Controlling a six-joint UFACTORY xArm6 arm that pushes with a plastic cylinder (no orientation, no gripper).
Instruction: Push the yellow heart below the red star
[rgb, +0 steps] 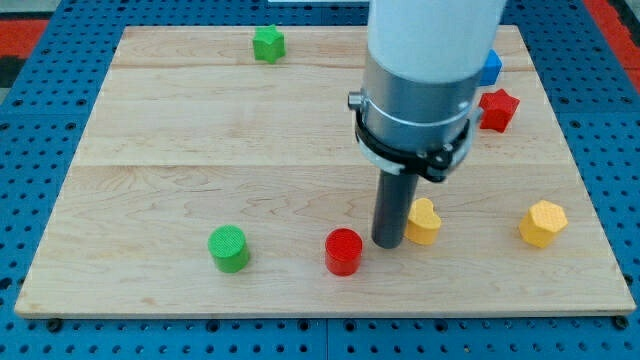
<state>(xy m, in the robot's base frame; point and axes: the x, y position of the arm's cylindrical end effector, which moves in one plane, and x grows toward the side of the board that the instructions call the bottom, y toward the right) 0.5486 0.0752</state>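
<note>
Tip (388, 243) sits on the bench (150, 200), touching or just beside the left side of the yellow heart (423, 221). No fingers on this rig, only the bare rod, so nothing opens or grips.

Heart lies near the front edge, right of centre. Red star (497, 109) is far and to the right of it, well apart. The heart lies to the right of the tip, so a rightward shove looks available; judged, the heart needs to travel right until it lines up nearer than the star.

Red cylinder (343, 251) stands just left of the tip. Yellow hexagon (542, 223) sits right of the heart and could block an overshoot.

No containers present.
</note>
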